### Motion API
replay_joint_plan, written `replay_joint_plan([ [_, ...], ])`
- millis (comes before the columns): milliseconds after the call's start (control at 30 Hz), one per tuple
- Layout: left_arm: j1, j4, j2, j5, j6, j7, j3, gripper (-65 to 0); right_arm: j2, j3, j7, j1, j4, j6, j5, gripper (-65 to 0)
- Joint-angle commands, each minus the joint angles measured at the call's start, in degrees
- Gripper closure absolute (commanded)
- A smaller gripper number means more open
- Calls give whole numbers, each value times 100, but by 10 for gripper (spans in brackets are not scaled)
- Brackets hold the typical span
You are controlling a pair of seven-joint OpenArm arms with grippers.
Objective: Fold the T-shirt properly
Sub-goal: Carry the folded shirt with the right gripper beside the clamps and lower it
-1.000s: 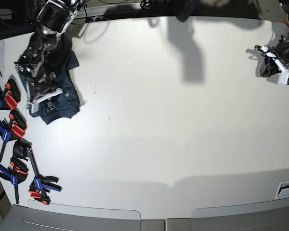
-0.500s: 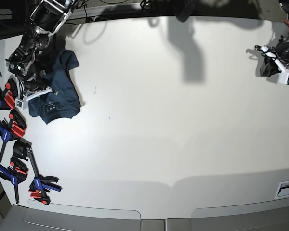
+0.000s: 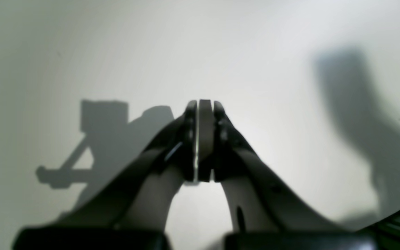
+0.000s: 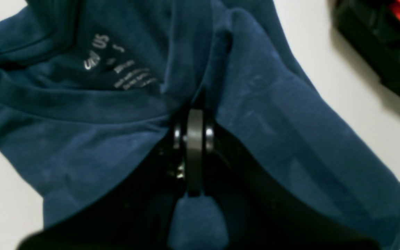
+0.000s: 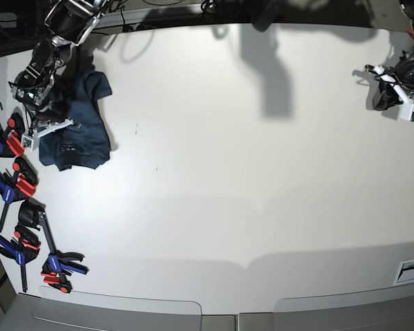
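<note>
Crumpled dark blue cotton T-shirt (image 4: 290, 114) pinched by right gripper (image 4: 195, 114).

On the T-shirt (image 4: 262, 114) under my right wrist camera, a pale printed label (image 4: 120, 69) sits inside the collar. I read only "US"; the smaller lines blur.
</note>
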Motion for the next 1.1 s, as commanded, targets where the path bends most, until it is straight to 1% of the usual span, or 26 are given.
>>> replay_joint_plan([
  [0,2,94,-94,-94,0,-118,-37,-1,127,31,52,57,83,-87,-129,0],
  [233,2,94,-92,-94,0,-120,-37,-1,313,31,70,63,83,-118,-35,0],
  [400,0,94,-94,-94,0,-122,-37,-1,387,31,87,146,131,-125,-31,0],
  [633,2,94,-94,-94,0,-120,-37,-1,391,28,68,254,601,-118,398,0],
  [700,2,94,-94,-94,0,-120,-37,-1,391,28,57,251,811,-72,507,0],
  [767,0,94,-94,-94,0,-122,-37,-1,391,28,13,251,1029,116,686,0],
  [867,2,94,-94,-94,0,-120,-37,-1,389,28,-151,249,1375,431,1150,0],
  [1000,0,94,-94,-114,0,2,-37,-1,389,28,-393,240,1781,1058,1882,0],
  [1067,4,94,-94,-254,-2,136,-37,-1,389,28,-540,210,1932,1261,2258,0],
])
